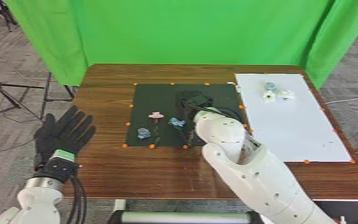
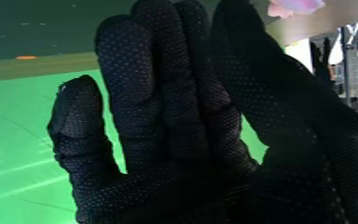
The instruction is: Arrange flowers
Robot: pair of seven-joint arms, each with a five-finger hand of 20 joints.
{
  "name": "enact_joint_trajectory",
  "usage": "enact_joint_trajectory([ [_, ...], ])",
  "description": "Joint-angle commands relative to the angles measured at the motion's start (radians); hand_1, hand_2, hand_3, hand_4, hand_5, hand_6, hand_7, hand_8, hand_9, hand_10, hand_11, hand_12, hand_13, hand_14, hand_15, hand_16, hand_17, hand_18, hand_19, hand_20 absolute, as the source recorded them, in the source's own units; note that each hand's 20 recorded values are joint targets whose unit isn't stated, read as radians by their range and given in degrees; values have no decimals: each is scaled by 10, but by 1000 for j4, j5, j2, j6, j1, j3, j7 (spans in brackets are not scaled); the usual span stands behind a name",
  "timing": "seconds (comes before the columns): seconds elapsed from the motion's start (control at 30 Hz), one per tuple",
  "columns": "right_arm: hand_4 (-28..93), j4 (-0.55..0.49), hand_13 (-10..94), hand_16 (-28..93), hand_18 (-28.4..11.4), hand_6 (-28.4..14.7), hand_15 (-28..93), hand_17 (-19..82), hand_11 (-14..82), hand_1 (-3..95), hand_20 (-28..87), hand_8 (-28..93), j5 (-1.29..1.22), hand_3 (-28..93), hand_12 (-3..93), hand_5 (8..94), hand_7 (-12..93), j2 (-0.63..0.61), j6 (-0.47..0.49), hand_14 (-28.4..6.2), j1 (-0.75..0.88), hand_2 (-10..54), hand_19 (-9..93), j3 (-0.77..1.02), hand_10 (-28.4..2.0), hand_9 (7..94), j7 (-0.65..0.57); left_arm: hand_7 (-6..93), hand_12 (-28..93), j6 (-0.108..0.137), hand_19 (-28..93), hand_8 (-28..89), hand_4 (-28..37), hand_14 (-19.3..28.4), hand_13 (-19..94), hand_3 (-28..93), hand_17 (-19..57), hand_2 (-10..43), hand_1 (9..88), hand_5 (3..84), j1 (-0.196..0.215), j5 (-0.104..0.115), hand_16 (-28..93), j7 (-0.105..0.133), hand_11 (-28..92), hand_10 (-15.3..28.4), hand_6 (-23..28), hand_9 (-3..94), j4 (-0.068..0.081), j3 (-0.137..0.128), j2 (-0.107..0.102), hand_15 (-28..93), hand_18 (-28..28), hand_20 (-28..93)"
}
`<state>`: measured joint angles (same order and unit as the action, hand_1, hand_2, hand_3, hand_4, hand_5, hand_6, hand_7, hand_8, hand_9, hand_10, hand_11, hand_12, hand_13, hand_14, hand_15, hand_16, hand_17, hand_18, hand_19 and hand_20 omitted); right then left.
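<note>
The right arm (image 1: 262, 177) has rounded white shells dotted with small dark marks, probably screws. The left arm (image 1: 40, 199) is white too, with black cables (image 1: 81, 195) alongside. A green patch (image 1: 64, 155) marks the left hand (image 1: 63, 134); pale dots speckle the right hand's (image 1: 191, 100) black glove (image 2: 171, 95).

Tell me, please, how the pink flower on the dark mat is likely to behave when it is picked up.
The pink flower will probably feel light, as its bloom is small and its stem very thin. Held by one end of that long stem, it may sway or sag. It seems unlikely to roll far, since the bloom is much wider than the stem.
</note>
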<state>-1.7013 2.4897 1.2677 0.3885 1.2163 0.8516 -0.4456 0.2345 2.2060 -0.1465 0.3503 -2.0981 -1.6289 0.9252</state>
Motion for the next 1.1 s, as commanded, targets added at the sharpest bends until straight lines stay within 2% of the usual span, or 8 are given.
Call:
enact_joint_trajectory([
  [0.03, -283, -50, 665, 300, -237, -25, 555, 330, 210, 464, 378, -98, -8, 755, 293, 674, 227, -7, 16, -105, 18, -95, 854, 46, -120, 753, -23, 167, 90, 0, 343, -107, -283, 135, 233, 713, -51, 113, 287, 364, 11, 3, -91, 13, 205, 125, 64, 325, -5, 0, 0, 351, 129, 80],
  [0.07, -283, -65, 663, 282, -237, -26, 562, 330, 229, 454, 378, -113, -11, 762, 267, 668, 223, -13, 6, -107, 25, -95, 854, 61, -124, 744, -26, 167, 90, 0, 343, -107, -283, 135, 233, 713, -51, 112, 288, 363, 10, -1, -91, 5, 205, 125, 64, 325, -4, -2, 4, 350, 129, 80],
  [0.2, -283, -83, 658, 264, -238, -33, 571, 331, 230, 431, 377, -120, -23, 778, 211, 647, 200, -51, -61, -112, 26, -95, 857, 128, -140, 714, -48, 167, 90, -8, 342, -107, -283, 135, 233, 711, -51, 113, 285, 360, 12, 1, -89, 14, 204, 126, 64, 323, -6, -6, 1, 349, 129, 80],
  [0.37, -283, -4, 674, 251, -238, -29, 577, 340, 156, 428, 377, -120, -48, 774, 167, 632, 185, -91, -132, -110, 30, -95, 868, 235, -129, 664, -140, 167, 89, -33, 340, -108, -283, 137, 232, 710, -52, 129, 264, 362, 7, -2, -88, 22, 200, 127, 64, 322, -3, -3, -3, 349, 129, 80],
  [0.5, -283, 63, 671, 246, -237, -36, 586, 348, 124, 430, 377, -120, -25, 787, 150, 600, 174, -162, -211, -111, 13, -95, 879, 246, -137, 610, -221, 164, 90, -35, 337, -107, -283, 139, 232, 713, -52, 138, 253, 362, 22, -6, -87, 28, 198, 127, 63, 324, -10, -10, -4, 348, 130, 80],
  [0.77, -283, 116, 675, 228, -237, -46, 632, 356, 108, 450, 369, -116, -60, 793, 133, 554, 154, -214, -195, -109, 29, -95, 897, 316, -139, 550, -267, 162, 90, -30, 335, -106, -283, 140, 233, 715, -52, 142, 252, 363, 29, -3, -86, 27, 194, 126, 61, 325, -11, -14, 0, 346, 130, 82],
  [0.97, -283, 152, 672, 243, -236, -45, 637, 355, 103, 466, 365, -116, -63, 784, 124, 548, 149, -205, -174, -105, 3, -95, 900, 302, -133, 527, -246, 161, 92, -32, 335, -106, -283, 140, 234, 715, -52, 142, 251, 363, 26, 1, -85, 40, 194, 127, 60, 325, -10, -9, -2, 345, 131, 83],
  [1.1, -283, 181, 674, 248, -236, -43, 644, 354, 104, 472, 365, -117, -61, 780, 120, 548, 145, -199, -149, -104, -14, -95, 899, 287, -126, 530, -217, 161, 92, -33, 334, -105, -283, 140, 234, 714, -52, 143, 252, 364, 21, -2, -84, 35, 194, 126, 60, 325, -8, -2, 7, 346, 130, 83],
])
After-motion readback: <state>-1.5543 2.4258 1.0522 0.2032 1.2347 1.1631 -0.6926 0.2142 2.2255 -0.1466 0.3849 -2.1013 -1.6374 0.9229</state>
